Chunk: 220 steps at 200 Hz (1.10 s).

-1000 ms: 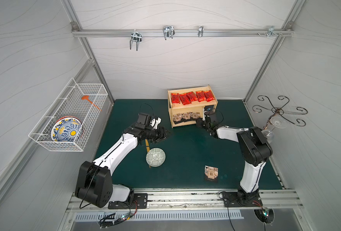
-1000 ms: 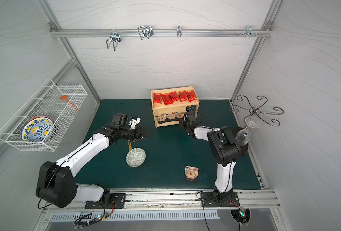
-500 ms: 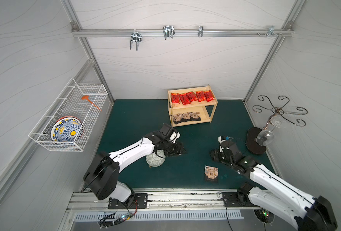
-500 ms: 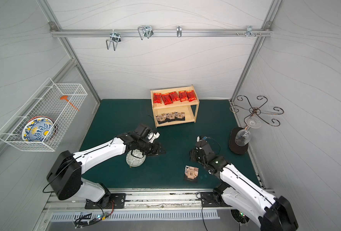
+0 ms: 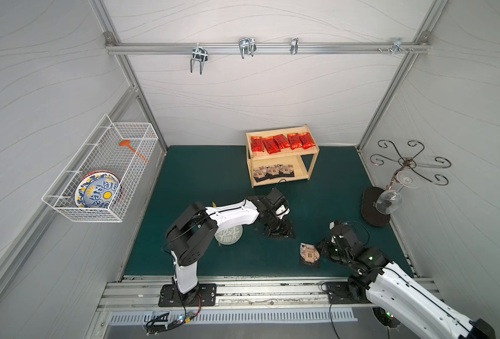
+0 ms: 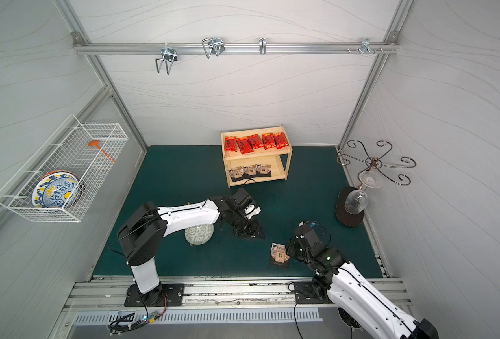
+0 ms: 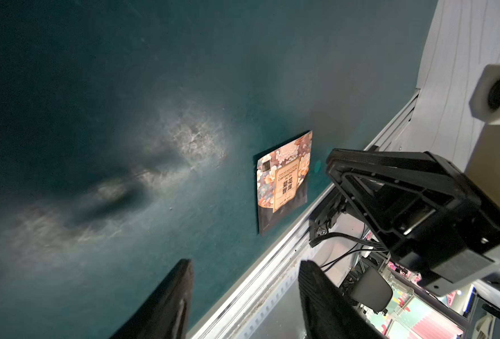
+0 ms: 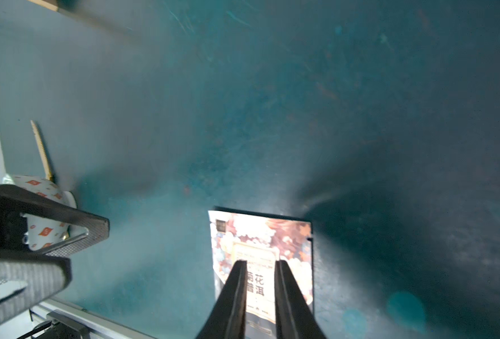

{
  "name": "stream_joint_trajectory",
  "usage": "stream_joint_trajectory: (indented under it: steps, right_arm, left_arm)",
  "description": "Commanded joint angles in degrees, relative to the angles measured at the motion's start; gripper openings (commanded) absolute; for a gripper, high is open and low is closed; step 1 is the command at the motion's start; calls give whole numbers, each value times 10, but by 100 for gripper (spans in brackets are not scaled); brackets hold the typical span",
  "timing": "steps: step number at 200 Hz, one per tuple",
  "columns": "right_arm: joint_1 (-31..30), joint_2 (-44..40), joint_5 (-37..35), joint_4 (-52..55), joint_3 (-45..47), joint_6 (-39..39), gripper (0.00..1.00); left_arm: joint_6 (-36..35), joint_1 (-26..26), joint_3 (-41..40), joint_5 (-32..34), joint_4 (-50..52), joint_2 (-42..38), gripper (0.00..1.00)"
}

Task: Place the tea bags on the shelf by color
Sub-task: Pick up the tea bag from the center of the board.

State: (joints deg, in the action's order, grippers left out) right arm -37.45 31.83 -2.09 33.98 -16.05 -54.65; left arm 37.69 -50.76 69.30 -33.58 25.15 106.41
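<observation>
Right wrist view: right claw (image 8: 260, 262) fingers nearly together with a thin gap, over the loose black-edged tea bag (image 8: 260, 234) on the green tabletop (image 8: 184, 117); cannot tell if it grips. Meanwhile left claw (image 7: 244, 264) apart, empty. Seen in a top view: shelf (image 5: 282, 157) carries five red tea bags (image 5: 281, 142) on top, three black-edged ones (image 5: 273, 171) below.

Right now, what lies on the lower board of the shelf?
Three black tea bags lie in a row near its front edge. The back part is hidden under the top board with the red bags.
</observation>
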Motion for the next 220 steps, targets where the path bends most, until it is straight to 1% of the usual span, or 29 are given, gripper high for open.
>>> stream_joint_trajectory:
  steps: [1, 40, 79, 129, 182, 220]
  right_arm:
    - [-3, -16, -6, 16, 12, -23, 19]
    - [-3, -16, -5, -17, 38, -36, 9]
    - [-3, -13, -12, -14, 37, -44, 6]
    - [-3, 5, -4, -13, 41, -92, 6]
    - [-3, 76, -4, -12, 18, -114, 7]
    - [-3, 88, -5, -25, 28, -128, 7]
  left_arm:
    - [-6, -15, 31, -11, -2, 27, 62]
    - [-5, -25, 52, -21, -4, 60, 61]
    - [-5, -33, 69, -29, -4, 89, 60]
    - [9, -38, 68, -46, -27, 112, 59]
    - [25, -43, 75, -61, -55, 131, 58]
    - [26, -50, 94, -76, -59, 158, 56]
